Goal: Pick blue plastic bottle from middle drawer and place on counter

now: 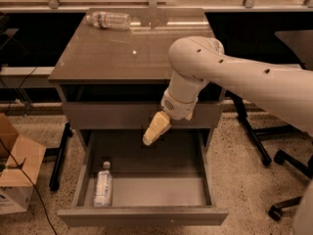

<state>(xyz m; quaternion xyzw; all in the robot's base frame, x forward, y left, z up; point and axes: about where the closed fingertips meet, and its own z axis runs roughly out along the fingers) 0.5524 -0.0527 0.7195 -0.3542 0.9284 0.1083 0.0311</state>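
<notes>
The blue plastic bottle (103,185) lies lengthwise at the left side of the open middle drawer (146,215), white cap pointing to the back. My gripper (148,140) hangs over the drawer's back middle, above and to the right of the bottle, apart from it and holding nothing. The counter (122,53) is the glossy grey-brown top above. My white arm reaches in from the right and hides the counter's right part.
A longer clear bottle with a red-marked label (108,19) lies at the counter's back left. A cardboard box (15,173) stands on the floor at left. Black chair bases (281,155) stand at right. A shallower closed drawer front (112,115) is above the open drawer.
</notes>
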